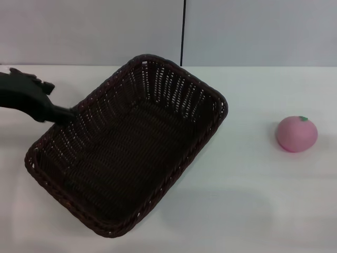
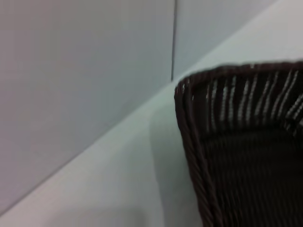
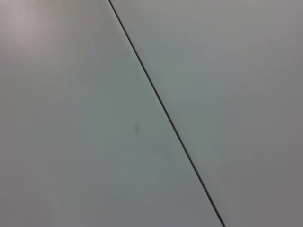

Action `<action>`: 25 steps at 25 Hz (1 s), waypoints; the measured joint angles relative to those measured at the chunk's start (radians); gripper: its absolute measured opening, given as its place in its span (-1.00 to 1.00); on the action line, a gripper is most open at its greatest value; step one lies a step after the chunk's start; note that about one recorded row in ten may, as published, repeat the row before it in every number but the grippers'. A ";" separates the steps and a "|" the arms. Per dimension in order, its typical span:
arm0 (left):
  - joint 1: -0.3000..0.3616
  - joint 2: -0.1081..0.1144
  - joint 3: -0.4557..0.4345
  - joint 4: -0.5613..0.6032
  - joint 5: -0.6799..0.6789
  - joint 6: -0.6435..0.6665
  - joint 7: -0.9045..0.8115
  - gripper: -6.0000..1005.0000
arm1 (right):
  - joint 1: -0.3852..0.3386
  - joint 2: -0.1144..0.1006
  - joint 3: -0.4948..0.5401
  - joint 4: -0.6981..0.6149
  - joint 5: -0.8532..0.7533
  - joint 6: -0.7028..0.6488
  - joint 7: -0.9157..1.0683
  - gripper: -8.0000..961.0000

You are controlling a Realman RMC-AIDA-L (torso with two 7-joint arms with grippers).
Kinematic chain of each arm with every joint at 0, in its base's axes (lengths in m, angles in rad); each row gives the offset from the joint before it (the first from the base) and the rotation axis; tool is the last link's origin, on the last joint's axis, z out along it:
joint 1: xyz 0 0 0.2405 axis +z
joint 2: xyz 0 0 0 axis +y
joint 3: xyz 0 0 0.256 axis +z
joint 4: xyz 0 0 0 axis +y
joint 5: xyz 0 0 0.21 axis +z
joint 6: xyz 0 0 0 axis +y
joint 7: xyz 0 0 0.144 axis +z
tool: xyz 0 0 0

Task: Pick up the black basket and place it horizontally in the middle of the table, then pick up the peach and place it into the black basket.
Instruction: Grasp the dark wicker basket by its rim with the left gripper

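Observation:
The black basket [image 1: 126, 153] lies diagonally on the white table [image 1: 253, 200], left of centre, with its open side up and nothing inside. My left gripper [image 1: 67, 113] reaches in from the left and is open above the basket's left rim. The left wrist view shows a corner of the basket [image 2: 246, 156] close up, with its braided rim and openwork side. The pink peach [image 1: 297, 134] sits on the table to the right, well apart from the basket. My right gripper is out of view; its wrist view shows only the wall.
A grey wall with a dark vertical seam [image 1: 182, 31] stands behind the table's far edge. Bare tabletop lies between the basket and the peach and along the front.

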 joint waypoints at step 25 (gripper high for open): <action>-0.181 -0.005 0.228 -0.256 0.175 -0.057 -0.157 0.58 | 0.000 -0.002 0.015 -0.005 0.000 0.011 0.000 0.49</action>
